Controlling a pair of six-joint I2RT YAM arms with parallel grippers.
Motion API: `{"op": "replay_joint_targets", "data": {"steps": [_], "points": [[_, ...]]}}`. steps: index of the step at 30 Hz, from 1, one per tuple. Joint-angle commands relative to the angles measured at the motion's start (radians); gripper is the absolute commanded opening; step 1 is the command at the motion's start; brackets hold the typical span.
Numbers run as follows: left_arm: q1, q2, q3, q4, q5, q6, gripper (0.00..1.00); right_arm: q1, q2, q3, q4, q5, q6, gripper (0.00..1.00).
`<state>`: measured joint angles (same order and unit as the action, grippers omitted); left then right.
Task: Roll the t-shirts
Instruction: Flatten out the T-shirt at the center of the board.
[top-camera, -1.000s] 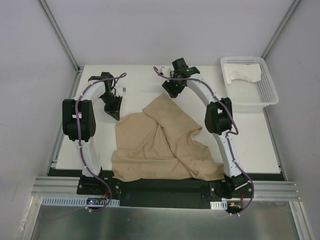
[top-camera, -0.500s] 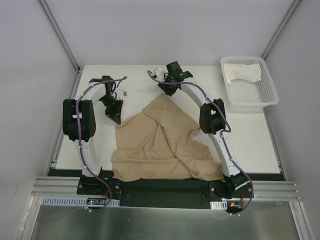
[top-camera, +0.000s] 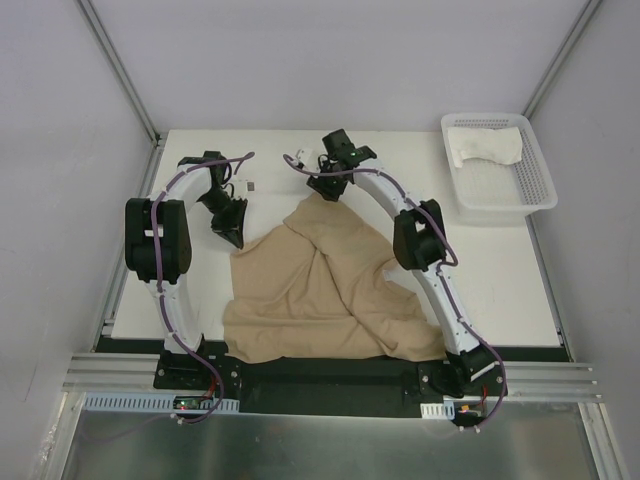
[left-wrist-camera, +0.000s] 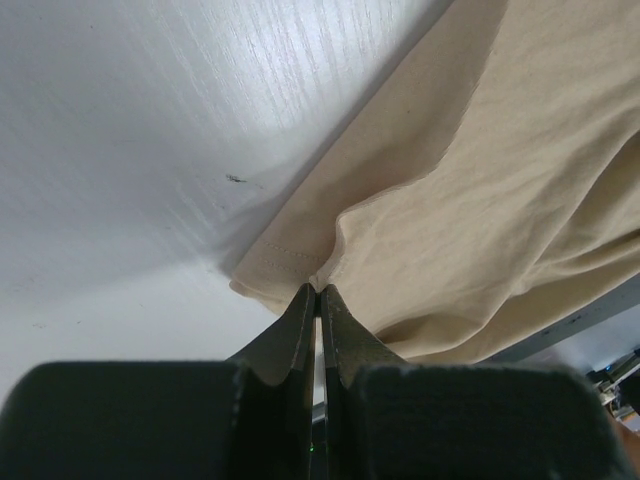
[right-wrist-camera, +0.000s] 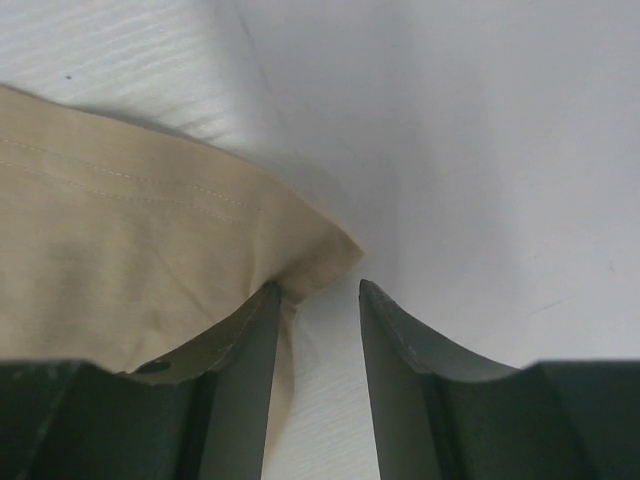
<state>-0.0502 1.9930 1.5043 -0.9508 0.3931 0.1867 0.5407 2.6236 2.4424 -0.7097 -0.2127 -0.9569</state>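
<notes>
Flattening step, by judgement: with tan t-shirt (top-camera: 320, 290) crumpled at table (top-camera: 500, 280) centre and white t-shirt (top-camera: 485, 147) bundled in basket (top-camera: 545, 195) at 2 o'clock, hold 10 o'clock hem corner in fully closed left gripper (left-wrist-camera: 318, 290), slide half-open right gripper (right-wrist-camera: 320, 288), gripping nothing beside 12 o'clock corner, onto that corner, close, then pull apart.

The table (top-camera: 500, 270) is white with faint wood lines in it. Plain grey walls stand round it: the back wall (top-camera: 340, 60), the left wall (top-camera: 50, 200) and the right wall (top-camera: 612, 250). A thin left bar (top-camera: 118, 68) and right bar (top-camera: 563, 60) of metal rise from the table's far corners. Along the near edge lie a black strip (top-camera: 320, 375), a silver rail (top-camera: 110, 378) and a shiny metal sheet (top-camera: 320, 450). The light is soft and even.
</notes>
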Motion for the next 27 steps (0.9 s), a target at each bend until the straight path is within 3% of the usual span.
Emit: {"op": "replay_joint_targets", "data": {"steps": [1,6,7,8,13,19,27], "points": [[0.010,-0.053,-0.006,-0.032,0.055,-0.015,0.00,0.033,-0.008,0.020,-0.112,-0.040,-0.089,0.37],[0.010,-0.043,0.005,-0.034,0.081,-0.016,0.00,0.047,-0.005,0.020,-0.149,-0.054,-0.141,0.17],[0.010,-0.042,0.008,-0.032,0.081,-0.012,0.00,0.048,-0.005,0.018,-0.151,-0.056,-0.143,0.04],[0.010,-0.040,0.016,-0.032,0.079,-0.007,0.00,0.048,-0.007,0.017,-0.148,-0.054,-0.144,0.01],[0.010,-0.042,0.033,-0.040,0.070,-0.003,0.00,0.018,-0.049,0.001,-0.088,-0.059,-0.025,0.01],[0.016,-0.089,0.031,-0.039,0.056,0.013,0.00,-0.062,-0.298,-0.179,0.081,-0.053,0.171,0.01],[0.036,-0.143,0.092,-0.039,-0.003,0.040,0.00,-0.174,-0.398,-0.253,0.049,-0.014,0.222,0.01]]}}
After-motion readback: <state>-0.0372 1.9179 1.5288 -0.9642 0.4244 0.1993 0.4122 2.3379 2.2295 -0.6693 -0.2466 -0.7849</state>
